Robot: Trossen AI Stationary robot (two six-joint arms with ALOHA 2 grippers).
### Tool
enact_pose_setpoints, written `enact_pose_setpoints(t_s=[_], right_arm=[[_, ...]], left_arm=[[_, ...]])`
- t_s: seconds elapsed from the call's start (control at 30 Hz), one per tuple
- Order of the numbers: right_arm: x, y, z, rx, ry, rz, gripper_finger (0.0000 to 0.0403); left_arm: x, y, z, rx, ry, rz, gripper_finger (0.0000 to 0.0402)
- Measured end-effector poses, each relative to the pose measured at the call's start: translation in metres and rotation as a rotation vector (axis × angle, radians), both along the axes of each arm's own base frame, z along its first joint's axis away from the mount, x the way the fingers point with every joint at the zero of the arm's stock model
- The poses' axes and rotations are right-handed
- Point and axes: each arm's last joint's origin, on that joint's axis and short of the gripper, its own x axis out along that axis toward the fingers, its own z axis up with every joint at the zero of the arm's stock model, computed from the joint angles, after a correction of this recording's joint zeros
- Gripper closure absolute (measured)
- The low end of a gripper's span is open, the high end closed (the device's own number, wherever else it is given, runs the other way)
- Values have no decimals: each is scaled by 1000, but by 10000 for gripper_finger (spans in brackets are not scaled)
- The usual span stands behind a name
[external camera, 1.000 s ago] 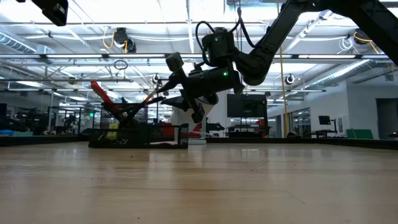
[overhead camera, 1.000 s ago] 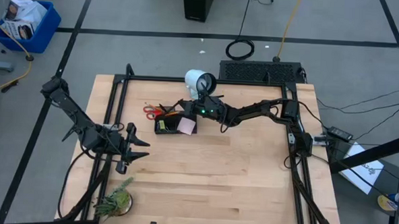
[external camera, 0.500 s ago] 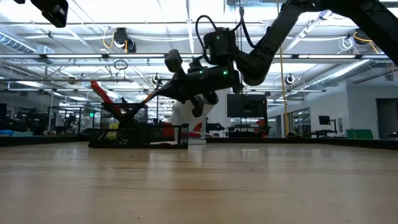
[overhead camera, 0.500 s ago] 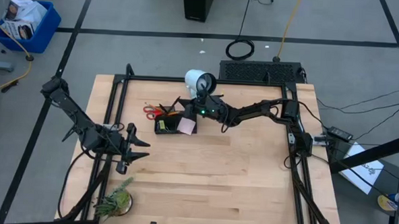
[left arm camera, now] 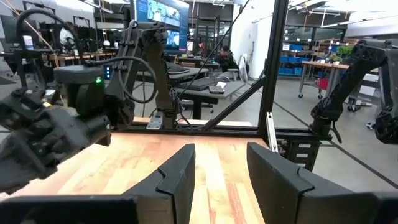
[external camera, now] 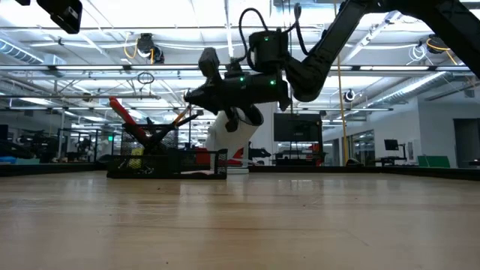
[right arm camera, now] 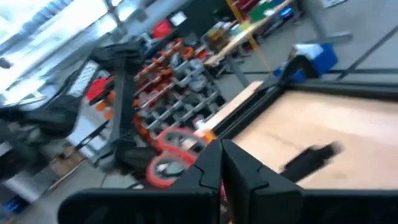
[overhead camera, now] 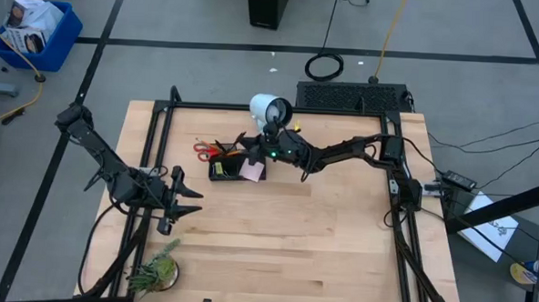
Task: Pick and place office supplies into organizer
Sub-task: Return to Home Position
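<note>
The black organizer (overhead camera: 230,171) (external camera: 166,161) stands on the table's far middle. Red-handled scissors (overhead camera: 203,150) (external camera: 122,112) (right arm camera: 166,157) and orange pencils (overhead camera: 224,148) (external camera: 185,117) stick out of it, leaning toward the left. A pink sticky-note pad (overhead camera: 251,171) lies at its right end. My right gripper (overhead camera: 245,139) (external camera: 189,95) (right arm camera: 221,146) hovers level just above the organizer's far right corner, its fingers shut with nothing between them. My left gripper (overhead camera: 191,203) (left arm camera: 217,171) waits open over the table's left edge.
A white cylinder (overhead camera: 269,108) stands just beyond the right gripper. A green plant (overhead camera: 155,272) sits at the near left corner. A black grille-like box (overhead camera: 352,95) lies behind the far edge. Black frame rails (overhead camera: 157,137) run along both sides. Bare wood fills the near half.
My right gripper has risen a little and tipped up, from slanting down toward the organizer's pencils to pointing level toward the table's left. The pencils and scissors have stayed where they lean.
</note>
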Motion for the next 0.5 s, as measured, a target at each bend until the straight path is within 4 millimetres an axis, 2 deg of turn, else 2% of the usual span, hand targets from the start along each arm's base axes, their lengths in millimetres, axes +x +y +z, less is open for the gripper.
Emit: enact_pose_setpoints(t_s=[0.13, 0.2, 0.4, 0.5], right_arm=[[2, 9, -2, 28, 17, 30, 394], [2, 11, -5, 57, 39, 33, 378], [2, 10, -10, 102, 78, 24, 280], [1, 8, -10, 103, 79, -43, 227]], left_arm=[[0, 0, -1, 10, 11, 0, 254], [0, 0, -2, 10, 13, 0, 254], [0, 0, -2, 3, 15, -1, 254], [0, 0, -1, 1, 13, -1, 254]])
